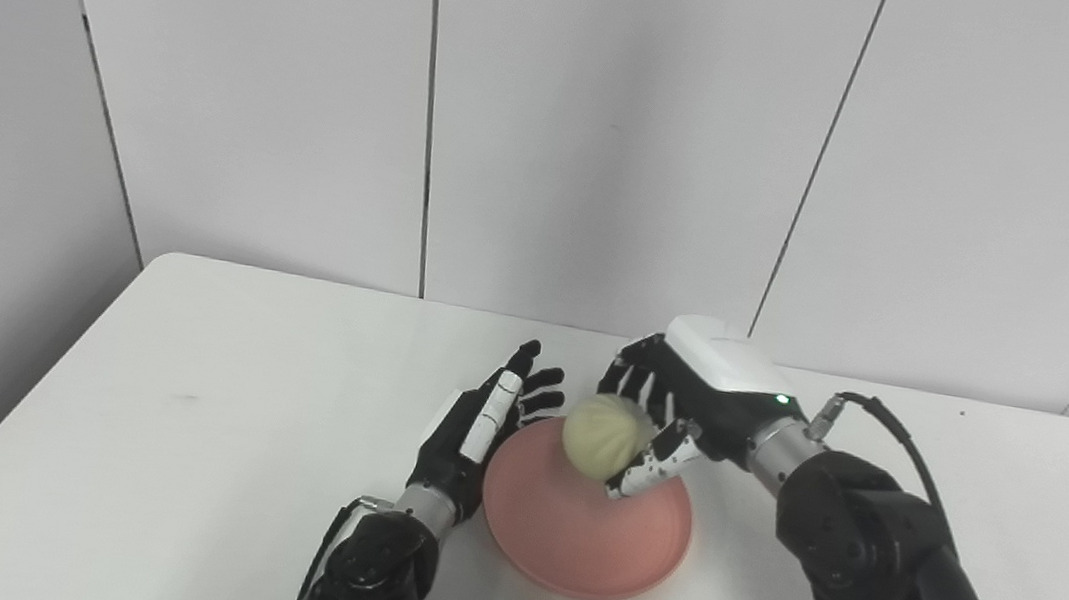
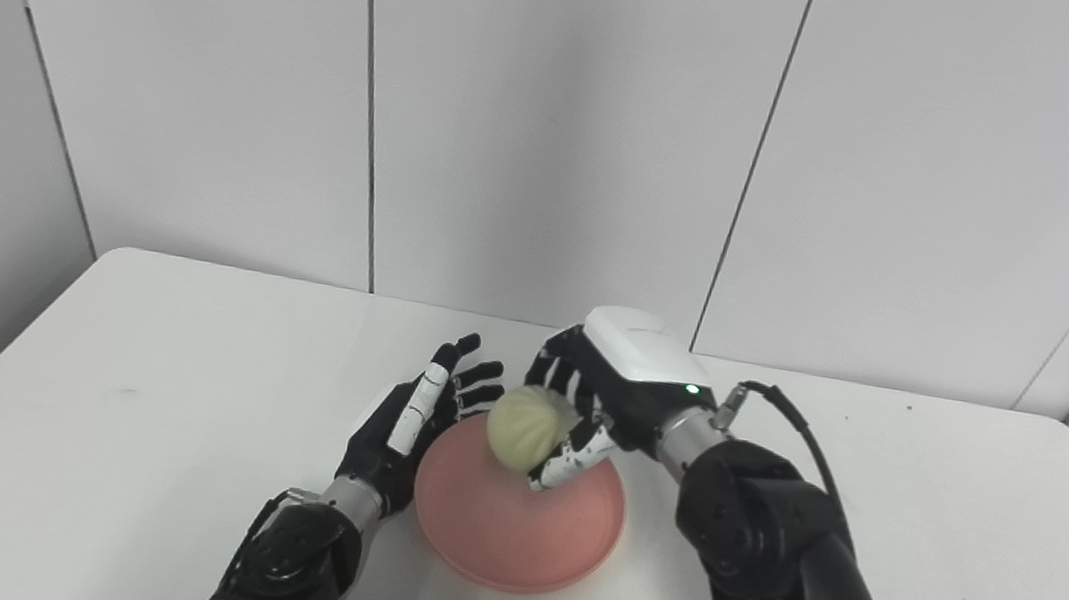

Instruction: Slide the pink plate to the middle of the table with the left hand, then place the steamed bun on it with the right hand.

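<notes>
The right hand is clamped on the steamed bun, fingers curled over its far side and thumb against its near side, holding it above the far part of the pink plate; whether the bun touches the plate cannot be told. The plate lies flat on the white tabletop. The left hand stands edge-up just beside the plate's left rim, fingers spread apart and holding nothing.
</notes>
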Robot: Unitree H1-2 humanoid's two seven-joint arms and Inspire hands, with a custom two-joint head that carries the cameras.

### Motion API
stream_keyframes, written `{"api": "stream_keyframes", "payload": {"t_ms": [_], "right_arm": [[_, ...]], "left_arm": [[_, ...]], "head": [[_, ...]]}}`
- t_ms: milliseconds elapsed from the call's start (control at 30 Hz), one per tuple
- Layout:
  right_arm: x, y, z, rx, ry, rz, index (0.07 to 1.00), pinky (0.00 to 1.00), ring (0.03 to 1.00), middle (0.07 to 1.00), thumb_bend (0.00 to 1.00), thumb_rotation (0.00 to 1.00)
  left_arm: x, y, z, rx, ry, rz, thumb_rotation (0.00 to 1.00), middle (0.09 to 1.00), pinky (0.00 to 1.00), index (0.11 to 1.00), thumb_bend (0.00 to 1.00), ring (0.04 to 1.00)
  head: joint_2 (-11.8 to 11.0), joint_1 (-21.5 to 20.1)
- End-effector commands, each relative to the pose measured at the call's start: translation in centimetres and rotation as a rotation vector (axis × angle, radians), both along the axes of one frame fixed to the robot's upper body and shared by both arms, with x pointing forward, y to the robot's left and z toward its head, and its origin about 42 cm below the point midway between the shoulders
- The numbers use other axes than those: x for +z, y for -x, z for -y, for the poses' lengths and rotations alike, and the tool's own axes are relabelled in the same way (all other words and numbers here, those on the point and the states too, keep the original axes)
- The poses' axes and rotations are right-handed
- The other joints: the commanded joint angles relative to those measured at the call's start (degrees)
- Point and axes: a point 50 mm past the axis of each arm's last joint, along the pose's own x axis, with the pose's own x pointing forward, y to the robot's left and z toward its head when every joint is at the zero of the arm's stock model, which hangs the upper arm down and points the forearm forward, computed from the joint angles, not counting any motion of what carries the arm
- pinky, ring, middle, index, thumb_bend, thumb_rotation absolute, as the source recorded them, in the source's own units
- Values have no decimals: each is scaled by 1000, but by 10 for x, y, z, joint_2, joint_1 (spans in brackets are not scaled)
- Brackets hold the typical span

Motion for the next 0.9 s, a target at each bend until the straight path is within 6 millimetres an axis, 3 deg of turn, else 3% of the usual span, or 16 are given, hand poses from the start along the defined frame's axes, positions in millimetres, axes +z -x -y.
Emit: {"api": "stream_keyframes", "payload": {"t_ms": [0, 167, 333, 433, 867], "right_arm": [[19, -2, -12, 48, -24, 79, 483, 358, 429, 535, 516, 0], [3, -4, -24, 74, -7, 45, 466, 381, 438, 546, 514, 0], [-14, -6, -30, 89, 61, 25, 517, 325, 408, 475, 518, 0], [-23, -9, -31, 88, 113, 35, 510, 325, 411, 490, 518, 0], [-39, -16, -28, 72, 199, 53, 507, 331, 412, 520, 516, 0]], "left_arm": [[-14, 3, -1, 6, -28, -62, 923, 860, 766, 934, 796, 830], [-15, 3, 0, 3, -30, -58, 927, 862, 769, 939, 792, 833], [-14, 5, -4, 9, -41, -47, 942, 863, 757, 944, 785, 827], [-14, 5, -7, 8, -44, -46, 944, 865, 755, 944, 788, 831], [-17, 8, -11, 4, -32, -76, 927, 885, 796, 935, 814, 842]], "head": [[1, 1], [3, 0], [7, -8], [9, -11], [15, -22]]}}
